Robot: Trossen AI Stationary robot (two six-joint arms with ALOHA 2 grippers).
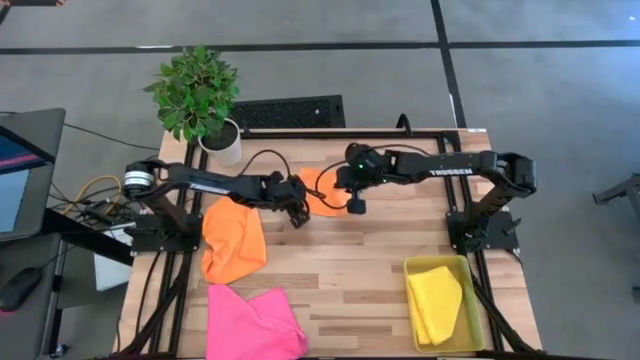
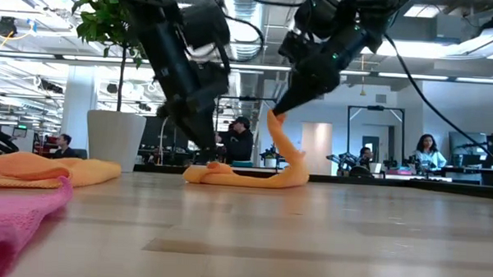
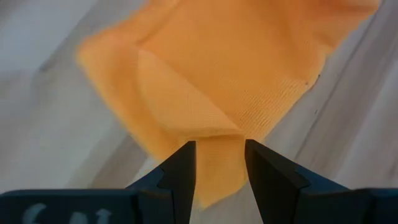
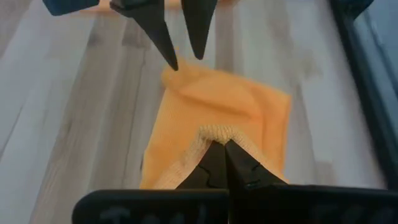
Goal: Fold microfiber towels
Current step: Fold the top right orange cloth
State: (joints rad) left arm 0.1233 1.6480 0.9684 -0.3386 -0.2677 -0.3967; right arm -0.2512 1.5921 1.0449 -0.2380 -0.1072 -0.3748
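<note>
An orange towel (image 1: 322,188) lies at the middle of the table's far half, between both grippers. My right gripper (image 4: 224,155) is shut on its right-hand edge and holds that edge raised (image 2: 274,115). My left gripper (image 3: 221,162) is open just over the towel's left corner (image 4: 177,70), with one finger on either side of it. A second orange towel (image 1: 235,240) lies crumpled at the left. A pink towel (image 1: 255,322) lies at the near left. A yellow towel (image 1: 437,303) lies folded in the yellow bin (image 1: 408,268). My right gripper pinches the towel's hemmed edge (image 4: 214,132) between its two fingertips, slanting down from the table's right. That edge is lifted, and the cloth runs slack down to the rest of the towel, which lies on the table (image 2: 245,178). I cannot tell whether my left gripper touches the towel.
A potted plant (image 1: 205,100) stands at the table's far left corner. A black slatted thing (image 1: 290,112) lies beyond the far edge. Bare wood shows at the middle and the near middle of the table (image 1: 350,290).
</note>
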